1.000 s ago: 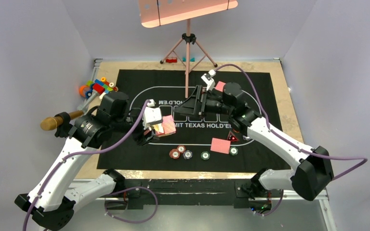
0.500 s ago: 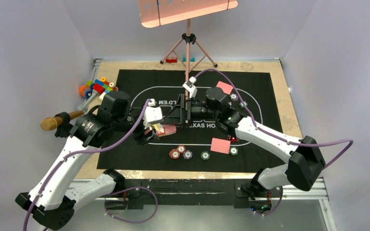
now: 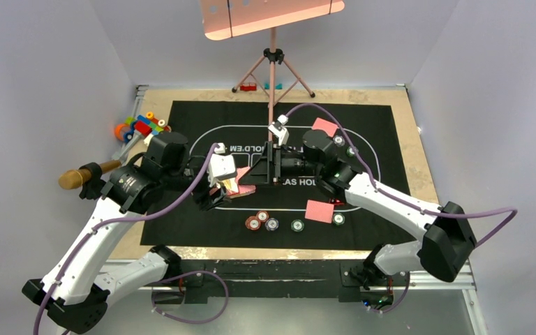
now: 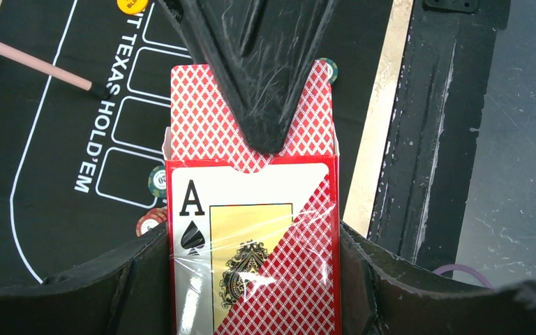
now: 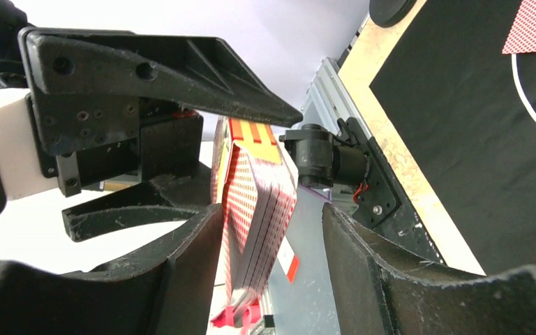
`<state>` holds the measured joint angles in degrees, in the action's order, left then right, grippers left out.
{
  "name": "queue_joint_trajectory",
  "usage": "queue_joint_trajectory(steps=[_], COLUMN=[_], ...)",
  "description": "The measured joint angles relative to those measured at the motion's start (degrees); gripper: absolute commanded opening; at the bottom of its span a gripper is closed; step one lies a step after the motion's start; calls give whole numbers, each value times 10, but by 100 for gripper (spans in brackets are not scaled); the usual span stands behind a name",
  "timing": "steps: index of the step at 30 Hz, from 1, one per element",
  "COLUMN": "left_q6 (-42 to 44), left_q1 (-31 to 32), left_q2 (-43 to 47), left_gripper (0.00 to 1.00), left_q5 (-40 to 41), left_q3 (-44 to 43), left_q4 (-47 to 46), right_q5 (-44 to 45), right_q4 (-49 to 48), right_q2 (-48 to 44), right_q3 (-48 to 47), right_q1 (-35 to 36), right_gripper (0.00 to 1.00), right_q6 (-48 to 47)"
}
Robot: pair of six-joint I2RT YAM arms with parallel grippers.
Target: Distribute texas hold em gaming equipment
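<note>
My top camera sits high behind the rig, looking down and forward over the whole mat from well back; the left wrist camera looks along its own fingers from very close, the card box filling mid-frame with mat beyond. The right wrist camera, just as close and tilted sideways, faces that box edge-on between its own fingers, the table edge behind; all three views share the box.

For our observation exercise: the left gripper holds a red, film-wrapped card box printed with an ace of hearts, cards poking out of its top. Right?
No. The red, film-wrapped card box in the left gripper bears an ace of spades, not hearts; the left wrist view shows it. The rest holds.
</note>
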<state>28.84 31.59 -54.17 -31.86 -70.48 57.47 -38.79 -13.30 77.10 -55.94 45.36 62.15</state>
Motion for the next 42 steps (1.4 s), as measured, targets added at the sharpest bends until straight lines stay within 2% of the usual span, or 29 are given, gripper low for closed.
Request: queue_joint_trajectory(steps=[8,12,17,20,26,30,38,42], left_q6=[-8,-8,-8,-8,-8,-8,-8,-8], left_q1=[0,0,0,0,0,0,0,0], left_q2=[-3,-4,-4,-6,-8,-9,-12,-12], left_gripper=[0,0,0,0,0,0,0,0], left_q5=[-1,-1,-1,-1,-1,-1,-1,-1], left_q3=[0,0,0,0,0,0,0,-1], left_q4=[0,0,-1,-1,-1,0,0,0], right_q5=[-10,-13,-13,-13,-14,-15,-14,-14], right_q4=[22,23,28,28,22,24,30,30], right_q2=[-42,-46,-45,-39,-4,4,-25,-47], right_q3=[11,14,16,13,-1,-1,19,33], right_q1=[-25,-34,-33,-27,-18,-18,-30,-42], right_gripper=[54,73,77,75,63,61,51,50], right_q6=[-2,-2,-4,-4,-3,-2,-1,0])
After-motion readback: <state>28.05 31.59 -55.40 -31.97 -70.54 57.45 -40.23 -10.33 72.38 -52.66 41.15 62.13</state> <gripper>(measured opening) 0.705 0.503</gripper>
